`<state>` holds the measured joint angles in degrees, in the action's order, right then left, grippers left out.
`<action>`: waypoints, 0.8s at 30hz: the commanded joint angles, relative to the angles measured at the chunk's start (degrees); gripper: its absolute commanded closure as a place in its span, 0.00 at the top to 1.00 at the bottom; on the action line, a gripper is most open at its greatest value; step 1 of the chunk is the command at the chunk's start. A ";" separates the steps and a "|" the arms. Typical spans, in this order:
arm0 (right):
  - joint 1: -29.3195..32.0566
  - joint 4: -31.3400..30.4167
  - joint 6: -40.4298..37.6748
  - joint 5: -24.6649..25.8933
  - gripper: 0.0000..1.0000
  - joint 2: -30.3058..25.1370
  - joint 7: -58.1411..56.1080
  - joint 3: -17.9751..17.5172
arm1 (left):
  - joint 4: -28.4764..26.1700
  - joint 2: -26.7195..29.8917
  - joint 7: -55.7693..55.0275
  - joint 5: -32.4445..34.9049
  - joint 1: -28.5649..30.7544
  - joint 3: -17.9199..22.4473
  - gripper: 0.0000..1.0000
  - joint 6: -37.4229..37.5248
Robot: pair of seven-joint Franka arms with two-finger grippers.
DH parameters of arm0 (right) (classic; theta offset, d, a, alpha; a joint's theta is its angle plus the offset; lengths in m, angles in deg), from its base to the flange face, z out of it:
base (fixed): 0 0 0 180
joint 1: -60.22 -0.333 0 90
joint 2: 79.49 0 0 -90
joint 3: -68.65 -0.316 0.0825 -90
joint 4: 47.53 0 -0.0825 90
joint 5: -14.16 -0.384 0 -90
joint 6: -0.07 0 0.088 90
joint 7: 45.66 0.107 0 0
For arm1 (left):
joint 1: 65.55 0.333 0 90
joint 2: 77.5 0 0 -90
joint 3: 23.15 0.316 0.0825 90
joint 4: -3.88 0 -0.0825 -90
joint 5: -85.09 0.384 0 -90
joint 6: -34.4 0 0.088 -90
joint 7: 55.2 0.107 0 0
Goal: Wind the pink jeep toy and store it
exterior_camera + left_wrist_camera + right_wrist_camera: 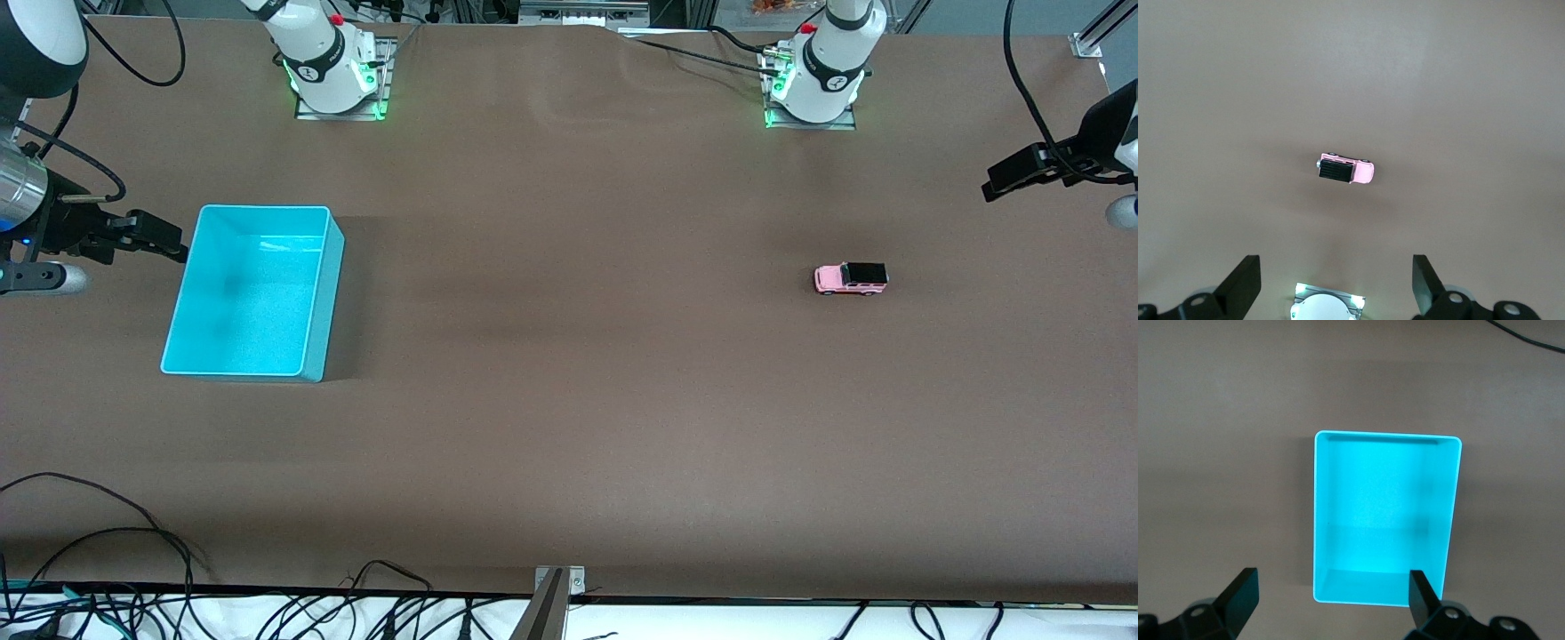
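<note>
The pink jeep toy (pixel 851 278) stands on its wheels on the brown table toward the left arm's end, pink body with a black roof. My left gripper (pixel 1003 178) hangs open and high in the air at that end of the table; its wrist view looks down on the jeep (pixel 1346 171), well clear of the open left gripper (pixel 1336 270). My right gripper (pixel 164 236) is open and empty beside the turquoise bin (pixel 325 302), up in the air at the right arm's end. In the right wrist view the empty bin (pixel 1388 437) lies past the open right gripper (pixel 1331 583).
Both arm bases (pixel 333 67) (pixel 822 80) stand at the table's edge farthest from the front camera. Loose black cables (pixel 133 533) and a metal bracket (pixel 556 582) run along the nearest edge. Brown tabletop stretches between bin and jeep.
</note>
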<state>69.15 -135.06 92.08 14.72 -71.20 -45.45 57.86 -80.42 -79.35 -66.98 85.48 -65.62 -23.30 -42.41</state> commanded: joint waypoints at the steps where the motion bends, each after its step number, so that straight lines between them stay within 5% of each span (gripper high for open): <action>1: -0.04 1.04 -1.12 0.15 1.00 -0.12 -0.38 0.15 | 0.53 0.27 0.62 -1.27 -0.02 -0.47 1.00 1.14; 24: -0.40 1.75 -0.07 -0.37 1.00 0.76 0.85 -0.11 | 0.80 0.18 0.44 -1.09 -0.11 -0.82 1.00 1.32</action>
<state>68.97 -134.19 92.17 14.71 -71.17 -45.35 57.71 -80.41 -79.35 -67.01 85.48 -65.83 -24.04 -42.07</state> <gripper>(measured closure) 0.000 0.000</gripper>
